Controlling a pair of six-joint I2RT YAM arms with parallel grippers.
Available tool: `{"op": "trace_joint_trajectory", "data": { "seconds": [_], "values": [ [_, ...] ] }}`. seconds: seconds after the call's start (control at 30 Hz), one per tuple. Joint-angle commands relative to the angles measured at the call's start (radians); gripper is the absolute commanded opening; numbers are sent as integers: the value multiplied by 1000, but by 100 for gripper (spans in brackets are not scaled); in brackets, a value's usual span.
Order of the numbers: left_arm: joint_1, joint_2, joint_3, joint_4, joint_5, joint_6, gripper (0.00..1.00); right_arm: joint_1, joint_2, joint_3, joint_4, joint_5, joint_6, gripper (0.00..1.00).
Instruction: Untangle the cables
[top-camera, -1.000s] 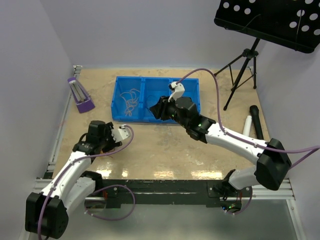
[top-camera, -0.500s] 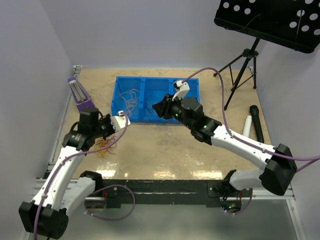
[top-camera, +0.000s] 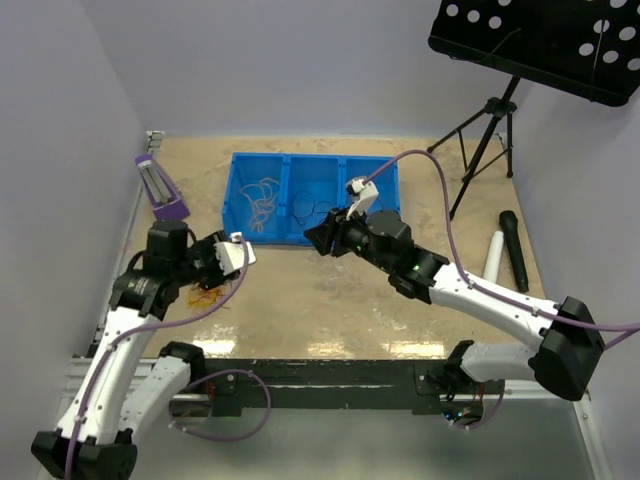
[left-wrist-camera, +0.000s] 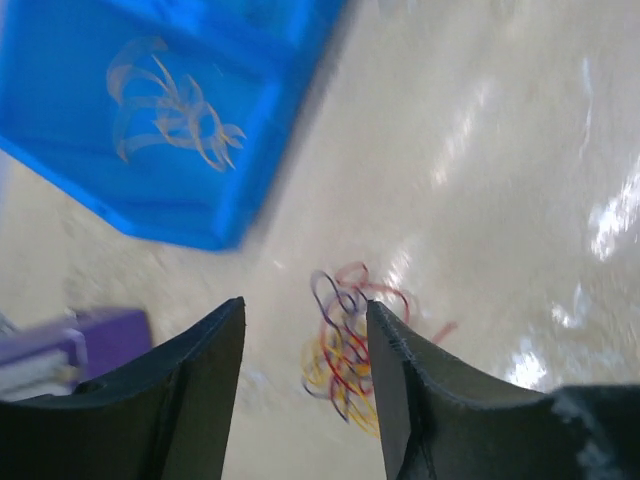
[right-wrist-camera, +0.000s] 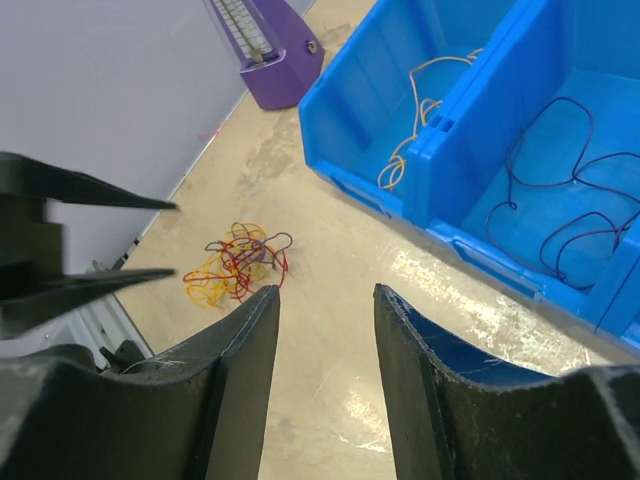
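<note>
The cables (top-camera: 205, 297) are a small red, yellow and dark tangle lying on the table at the near left. They also show in the left wrist view (left-wrist-camera: 345, 350) and the right wrist view (right-wrist-camera: 235, 262). My left gripper (top-camera: 236, 254) is open and empty, hovering well above and right of the tangle, with the clump between and beyond the fingers (left-wrist-camera: 305, 310). My right gripper (top-camera: 320, 238) is open and empty over the table by the front edge of the blue bin (top-camera: 235, 225), pointing toward the tangle (right-wrist-camera: 325, 290).
The blue bin has three compartments: a pale cable (top-camera: 262, 198) in the left one and a black cable (top-camera: 312, 205) in the middle one. A purple metronome (top-camera: 160, 190) stands at far left. A tripod (top-camera: 485, 140), a black cylinder (top-camera: 512, 245) and a white tube (top-camera: 495, 250) are at right.
My left arm lifted, leaving the tangle lying on the table. My right gripper drew back from the bin's edge toward the near table.
</note>
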Motion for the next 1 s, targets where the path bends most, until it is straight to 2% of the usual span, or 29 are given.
{"op": "trace_joint_trajectory", "data": {
  "seconds": [0.0,0.13,0.27,0.43,0.6,0.77,0.97],
  "values": [
    [46,80,-108,-45,-182,145,61,7,-30,-9,39,4,-32,48],
    [95,146,-116,-32,-158,205,69,7,-21,-14,45,4,-40,49],
    [105,220,-125,-49,-190,283,70,7,-18,-23,53,9,-42,48],
    [109,228,-197,39,-259,354,69,7,-16,-33,59,20,-43,48],
    [109,251,-240,127,-293,380,66,7,-10,-34,65,24,-43,46],
    [108,260,-245,239,-256,339,54,7,-9,-35,71,24,-38,41],
    [109,251,-245,222,-198,342,51,7,-13,-41,67,26,-35,38]
  ]
}}
